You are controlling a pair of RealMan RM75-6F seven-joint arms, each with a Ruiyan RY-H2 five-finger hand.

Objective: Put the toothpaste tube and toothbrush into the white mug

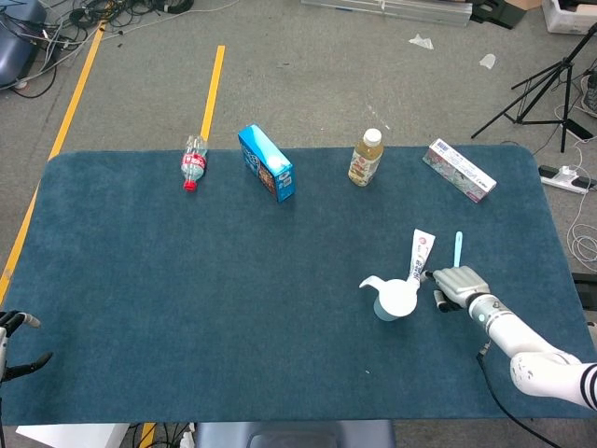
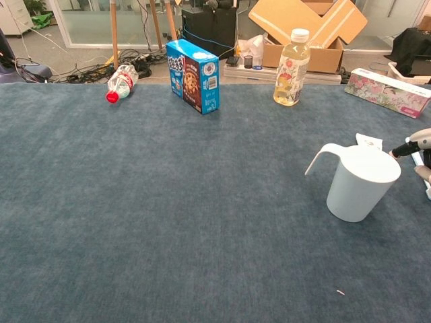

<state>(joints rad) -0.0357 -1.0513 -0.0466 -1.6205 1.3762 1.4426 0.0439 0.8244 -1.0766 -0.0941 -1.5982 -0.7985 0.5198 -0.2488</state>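
Toothpaste tube (image 1: 422, 254), white with a dark printed label, lies tilted on the blue table (image 1: 187, 308), its lower end hidden behind the rim of the white mug (image 1: 395, 299); whether that end rests on the rim or only sits behind it cannot be told. In the chest view only its flat top end shows above the mug rim. The toothbrush (image 1: 457, 249), pale blue, lies flat on the table just right of the tube and just beyond the right hand (image 1: 457, 284). The mug stands upright, mouth up, its curved handle (image 2: 318, 159) pointing to the robot's left.

The right hand sits just right of the mug with its fingers reaching toward the tube's lower end; whether they actually pinch the tube or merely touch it cannot be told. The left hand (image 1: 17, 338) rests at the near left table edge, well apart from the task objects, fingers spread and holding nothing.

Judged risks: a loose contact at the tube's end could let it slide off the rim back to the table; a sideways push by the hand could tip or shove the light mug; the toothbrush lies close enough to the fingers to be knocked away.

Along the far edge: a fallen red-capped bottle (image 1: 192, 164), a blue box (image 1: 266, 163), an upright juice bottle (image 1: 366, 158) and a floral box (image 1: 459, 170).
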